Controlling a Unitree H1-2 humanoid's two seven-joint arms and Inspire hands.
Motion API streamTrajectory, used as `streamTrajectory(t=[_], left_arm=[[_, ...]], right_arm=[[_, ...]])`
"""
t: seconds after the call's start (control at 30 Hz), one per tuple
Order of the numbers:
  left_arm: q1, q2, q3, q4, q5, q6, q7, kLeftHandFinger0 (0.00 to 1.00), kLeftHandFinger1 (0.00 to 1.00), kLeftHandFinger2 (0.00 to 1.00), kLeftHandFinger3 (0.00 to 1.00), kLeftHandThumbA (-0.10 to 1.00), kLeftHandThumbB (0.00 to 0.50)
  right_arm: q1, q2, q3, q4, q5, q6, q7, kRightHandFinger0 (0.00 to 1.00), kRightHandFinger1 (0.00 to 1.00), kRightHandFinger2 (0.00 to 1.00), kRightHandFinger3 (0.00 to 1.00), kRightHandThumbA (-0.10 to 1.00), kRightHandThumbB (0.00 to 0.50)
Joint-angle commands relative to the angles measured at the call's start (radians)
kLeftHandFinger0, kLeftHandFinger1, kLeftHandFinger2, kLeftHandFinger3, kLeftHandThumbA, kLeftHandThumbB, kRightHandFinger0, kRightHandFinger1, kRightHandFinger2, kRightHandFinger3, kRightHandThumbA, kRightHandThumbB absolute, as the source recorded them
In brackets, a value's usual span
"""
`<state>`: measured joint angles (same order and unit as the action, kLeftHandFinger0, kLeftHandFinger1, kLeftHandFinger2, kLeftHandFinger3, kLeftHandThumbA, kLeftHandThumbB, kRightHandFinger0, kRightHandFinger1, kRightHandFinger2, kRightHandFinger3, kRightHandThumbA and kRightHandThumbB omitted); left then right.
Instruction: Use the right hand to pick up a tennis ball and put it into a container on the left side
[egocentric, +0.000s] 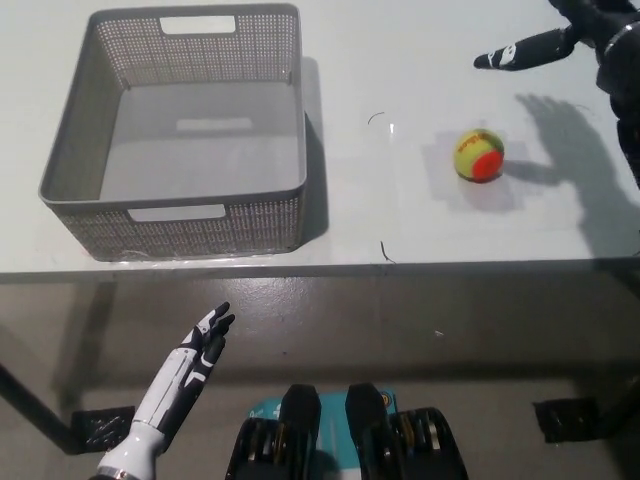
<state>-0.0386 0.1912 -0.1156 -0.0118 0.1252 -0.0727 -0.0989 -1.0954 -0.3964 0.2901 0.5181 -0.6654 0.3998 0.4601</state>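
Head view: the black right hand (580, 35) hovers open, empty, far right of the tennis ball (477, 155); white left hand (195, 350) rests open, near left.

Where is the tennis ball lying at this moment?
In the head view, the tennis ball lies on the white table, right of the grey basket. The black right hand is above and beyond it, not touching.

Yellow-and-orange tennis ball (478, 155), grey perforated basket (180, 220), white table (400, 220)
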Motion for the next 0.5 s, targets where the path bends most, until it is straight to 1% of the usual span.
streamTrajectory(t=[0.0, 0.13, 0.27, 0.33, 0.4, 0.47], left_arm=[[0.001, 0.009, 0.003, -0.040, -0.002, -0.047, -0.010, 1.00, 1.00, 1.00, 1.00, 1.00, 0.201], [0.003, 0.008, 0.004, -0.043, -0.006, -0.039, -0.012, 1.00, 1.00, 1.00, 1.00, 1.00, 0.208], [0.006, 0.008, 0.003, -0.053, 0.001, -0.035, -0.009, 1.00, 1.00, 1.00, 1.00, 1.00, 0.194], [0.005, 0.010, 0.003, -0.052, 0.003, -0.036, -0.010, 1.00, 1.00, 1.00, 1.00, 1.00, 0.195], [0.005, 0.010, 0.003, -0.049, 0.002, -0.039, -0.011, 1.00, 1.00, 1.00, 1.00, 1.00, 0.187], [0.005, 0.009, 0.004, -0.052, -0.002, -0.035, -0.013, 1.00, 1.00, 1.00, 1.00, 1.00, 0.181]], right_arm=[[-0.089, 0.022, -0.011, 0.091, 0.046, -0.049, -0.047, 1.00, 1.00, 1.00, 1.00, 1.00, 0.451], [-0.111, 0.037, 0.002, 0.189, 0.049, -0.075, -0.065, 1.00, 1.00, 1.00, 1.00, 1.00, 0.465], [-0.139, 0.048, 0.024, 0.282, 0.050, -0.105, -0.057, 1.00, 1.00, 1.00, 1.00, 1.00, 0.472], [-0.154, 0.055, 0.032, 0.326, 0.051, -0.111, -0.054, 1.00, 1.00, 1.00, 1.00, 1.00, 0.496], [-0.164, 0.064, 0.035, 0.364, 0.057, -0.111, -0.051, 1.00, 1.00, 1.00, 1.00, 1.00, 0.496], [-0.176, 0.072, 0.044, 0.410, 0.059, -0.127, -0.051, 1.00, 1.00, 1.00, 1.00, 1.00, 0.469]])
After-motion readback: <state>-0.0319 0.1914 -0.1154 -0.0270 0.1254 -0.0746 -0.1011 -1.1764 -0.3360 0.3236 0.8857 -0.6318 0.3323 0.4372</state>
